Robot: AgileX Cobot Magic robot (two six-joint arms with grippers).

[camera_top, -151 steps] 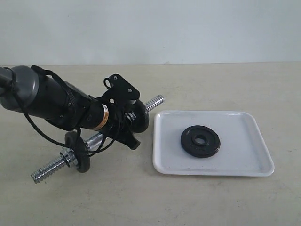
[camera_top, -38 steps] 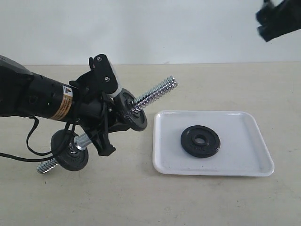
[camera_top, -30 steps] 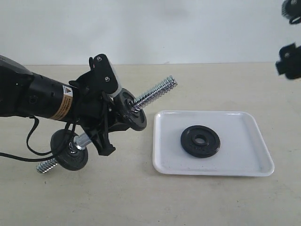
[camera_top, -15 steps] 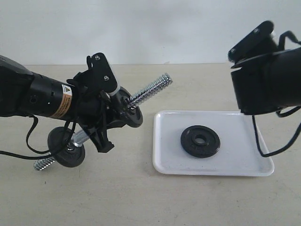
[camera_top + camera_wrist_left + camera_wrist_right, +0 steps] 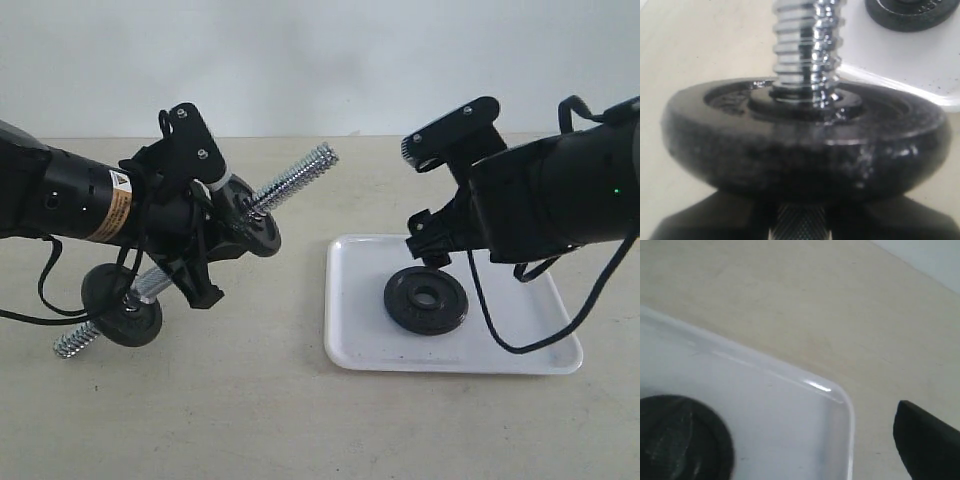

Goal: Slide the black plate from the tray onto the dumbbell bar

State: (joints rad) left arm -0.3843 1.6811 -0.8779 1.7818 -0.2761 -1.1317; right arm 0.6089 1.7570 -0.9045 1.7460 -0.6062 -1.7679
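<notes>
The black plate (image 5: 426, 300) lies flat in the white tray (image 5: 352, 345). My left gripper (image 5: 192, 255) is shut on the knurled middle of the dumbbell bar (image 5: 292, 178) and holds it off the table, tilted, its bare threaded end pointing up toward the tray. In the left wrist view a black disc (image 5: 805, 145) sits on the bar just past the gripper (image 5: 797, 227). A second disc (image 5: 122, 305) is on the low end. My right gripper (image 5: 432, 248) hangs open just above the plate's far edge. Both of its fingers (image 5: 926, 445) show in the right wrist view, one beside the tray's corner (image 5: 842, 399) and one against the plate (image 5: 680, 440).
The tray lies right of centre on a beige table (image 5: 300, 420), with a pale wall behind. Black cables trail from both arms, one (image 5: 510, 335) looping over the tray's right part.
My right arm has come in from the upper right and dropped down over the tray, close above the plate. My left gripper has carried the tilted bar a little to the left.
</notes>
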